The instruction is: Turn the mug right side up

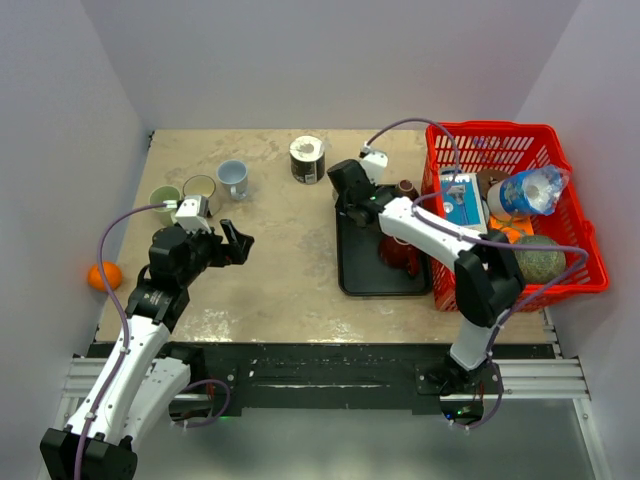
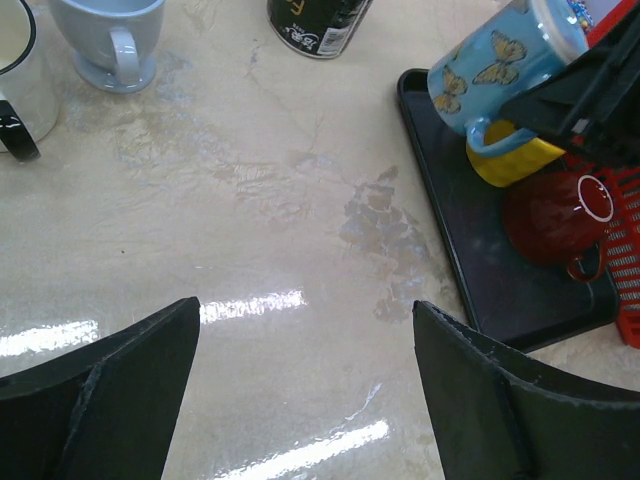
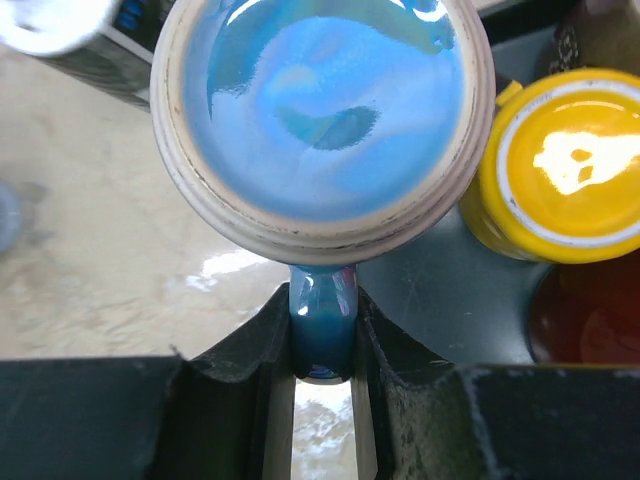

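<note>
A light blue mug with butterflies [image 2: 495, 65] hangs tilted over the far left corner of the black tray [image 2: 470, 270]. Its mouth points down and to the left. The right wrist view shows its glazed base [image 3: 320, 110] facing the camera. My right gripper [image 3: 322, 330] is shut on the mug's blue handle [image 3: 322, 310]. In the top view that gripper [image 1: 350, 190] covers the mug. My left gripper [image 2: 305, 380] is open and empty over bare table, left of the tray; it also shows in the top view [image 1: 235, 243].
A yellow mug [image 3: 570, 165] and a red mug [image 2: 560, 215] sit upside down on the tray. A black can [image 1: 307, 158], a pale blue mug [image 1: 233, 177], a white mug [image 1: 200, 188] and a green mug [image 1: 165, 198] stand at the back left. A red basket [image 1: 560, 260] holds several items at the right.
</note>
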Tool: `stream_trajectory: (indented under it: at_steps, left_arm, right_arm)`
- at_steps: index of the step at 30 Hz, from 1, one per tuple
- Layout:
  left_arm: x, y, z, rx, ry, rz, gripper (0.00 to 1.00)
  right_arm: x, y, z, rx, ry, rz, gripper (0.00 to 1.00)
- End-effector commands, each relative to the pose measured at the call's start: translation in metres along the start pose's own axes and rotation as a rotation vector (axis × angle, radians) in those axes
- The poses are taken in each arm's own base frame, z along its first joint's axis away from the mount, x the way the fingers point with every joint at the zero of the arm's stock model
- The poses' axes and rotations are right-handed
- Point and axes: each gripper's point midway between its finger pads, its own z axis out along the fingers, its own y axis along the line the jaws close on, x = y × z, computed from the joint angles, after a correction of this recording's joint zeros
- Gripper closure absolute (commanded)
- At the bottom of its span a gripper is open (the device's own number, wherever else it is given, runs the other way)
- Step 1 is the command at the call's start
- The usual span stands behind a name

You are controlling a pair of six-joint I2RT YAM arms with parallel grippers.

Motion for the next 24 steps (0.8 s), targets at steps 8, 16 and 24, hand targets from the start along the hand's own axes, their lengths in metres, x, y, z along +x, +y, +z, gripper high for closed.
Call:
stream_trajectory:
  at_steps: [8,16,24]
  left_arm:
    - [-0.017,-0.054,-0.010,0.284,-0.023,0.035,0.08]
    - [-0.068,-0.131,-0.048,0.688,-0.147,-0.081,0.05]
    - [-0.096,-0.175,-0.072,0.888,-0.233,-0.164,0.04]
  right_arm:
    - [-0.102,0.042,-0.142,-0.550,-0.210,0.205,1.00]
    - [-0.109,0.054,-0.238,-0.942,-0.139,0.343,1.00]
    - [-0.110,0.068,-0.299,-1.247,0.006,0.594,1.00]
